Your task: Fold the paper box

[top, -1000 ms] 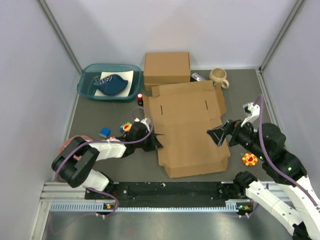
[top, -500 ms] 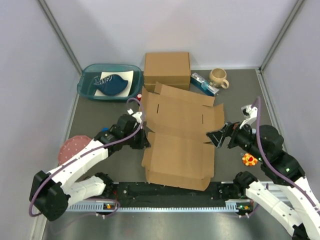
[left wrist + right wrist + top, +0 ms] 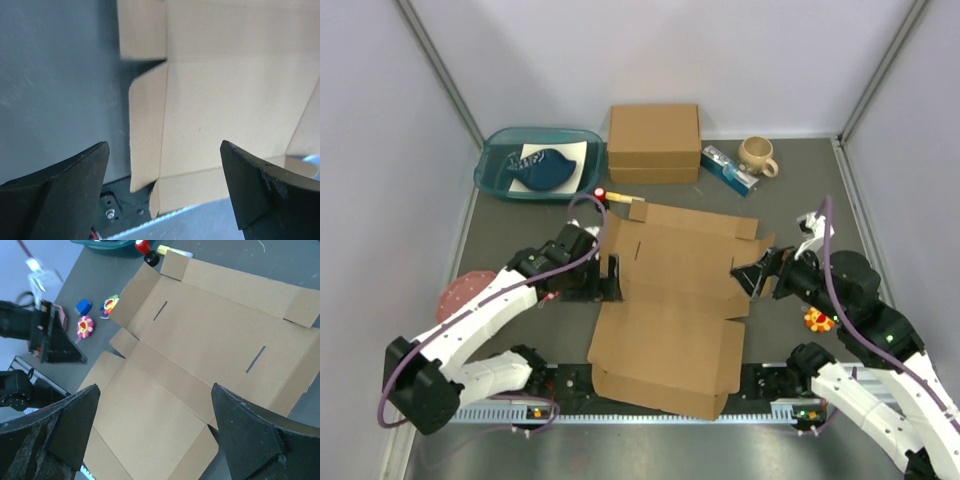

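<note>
On my overhead feed, a thick closed cardboard box (image 3: 654, 140) sits at the far edge of the grey table (image 3: 510, 240). Left of it I see a teal tub (image 3: 520, 193) holding a dark blue object (image 3: 545, 170) and a white card (image 3: 558, 150). Right of the box lies a blue-and-clear packet (image 3: 725, 168), then a beige mug (image 3: 757, 154). A red-capped item (image 3: 601, 194) lies just on the near side of the tub. A pinkish disc (image 3: 460, 293) lies at the left and an orange flower toy (image 3: 818, 319) at the right. My right wrist feed shows a small blue block (image 3: 83, 306), a pink flower toy (image 3: 85, 326) and a multicoloured one (image 3: 109, 305).
</note>
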Robot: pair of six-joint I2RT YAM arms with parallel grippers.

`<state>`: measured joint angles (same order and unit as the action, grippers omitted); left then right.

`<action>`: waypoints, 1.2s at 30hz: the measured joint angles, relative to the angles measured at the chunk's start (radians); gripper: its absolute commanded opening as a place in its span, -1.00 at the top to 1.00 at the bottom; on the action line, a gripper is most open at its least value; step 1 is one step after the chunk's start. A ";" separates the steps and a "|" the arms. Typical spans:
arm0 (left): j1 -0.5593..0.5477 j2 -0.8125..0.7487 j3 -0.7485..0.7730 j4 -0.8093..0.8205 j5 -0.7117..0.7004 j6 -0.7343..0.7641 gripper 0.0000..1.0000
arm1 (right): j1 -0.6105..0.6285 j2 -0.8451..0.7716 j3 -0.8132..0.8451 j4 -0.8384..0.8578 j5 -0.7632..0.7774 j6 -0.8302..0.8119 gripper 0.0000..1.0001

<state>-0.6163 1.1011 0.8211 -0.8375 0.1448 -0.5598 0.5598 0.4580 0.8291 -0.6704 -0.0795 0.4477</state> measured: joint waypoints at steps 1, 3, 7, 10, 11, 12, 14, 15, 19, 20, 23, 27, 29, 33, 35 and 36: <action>0.000 -0.012 0.028 -0.001 -0.023 -0.006 -0.98 | 0.000 0.008 0.000 0.002 0.000 0.000 -0.91; 0.000 -0.033 0.066 0.027 -0.071 -0.016 -0.98 | 0.000 0.035 0.003 0.011 0.012 0.000 -0.85; 0.004 -0.079 0.032 0.280 -0.187 -0.018 -0.98 | 0.000 0.120 -0.005 0.071 0.060 0.006 -0.77; 0.033 -0.042 -0.008 0.488 -0.228 -0.019 -0.80 | 0.000 0.166 -0.023 0.115 0.087 0.010 -0.77; 0.051 -0.003 0.000 0.546 -0.230 -0.017 -0.73 | 0.000 0.182 -0.024 0.122 0.088 0.009 -0.76; 0.074 0.061 0.027 0.587 -0.225 -0.012 -0.63 | 0.000 0.201 -0.024 0.134 0.087 0.008 -0.76; 0.114 0.220 0.134 0.620 -0.196 0.003 -0.50 | 0.000 0.239 -0.024 0.161 0.086 0.003 -0.74; 0.131 0.297 0.189 0.637 -0.179 0.009 -0.46 | 0.000 0.264 -0.024 0.174 0.086 -0.002 -0.74; 0.199 0.596 0.412 0.678 -0.070 0.037 -0.26 | 0.000 0.359 -0.023 0.205 0.086 -0.013 -0.72; 0.209 0.643 0.443 0.681 -0.049 0.042 -0.25 | 0.000 0.380 -0.023 0.212 0.086 -0.015 -0.72; 0.234 0.745 0.508 0.668 -0.005 0.066 -0.20 | 0.000 0.419 -0.023 0.230 0.085 -0.019 -0.72; 0.242 0.804 0.546 0.654 0.019 0.091 -0.20 | 0.000 0.451 -0.023 0.264 0.085 -0.020 -0.73; 0.241 0.814 0.546 0.653 0.026 0.100 -0.20 | 0.000 0.473 -0.023 0.285 0.085 -0.020 -0.73; 0.240 0.848 0.569 0.652 0.040 0.119 -0.18 | 0.000 0.520 -0.023 0.312 0.069 -0.020 -0.72; 0.241 0.866 0.581 0.652 0.047 0.124 -0.15 | 0.000 0.541 -0.023 0.319 0.060 -0.019 -0.72; 0.241 0.872 0.585 0.653 0.050 0.126 -0.10 | 0.000 0.548 -0.023 0.322 0.057 -0.019 -0.72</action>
<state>-0.3756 1.9736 1.4063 -0.1848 0.1951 -0.4343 0.5598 1.0061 0.8059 -0.3485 -0.0223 0.4282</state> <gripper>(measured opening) 0.592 0.863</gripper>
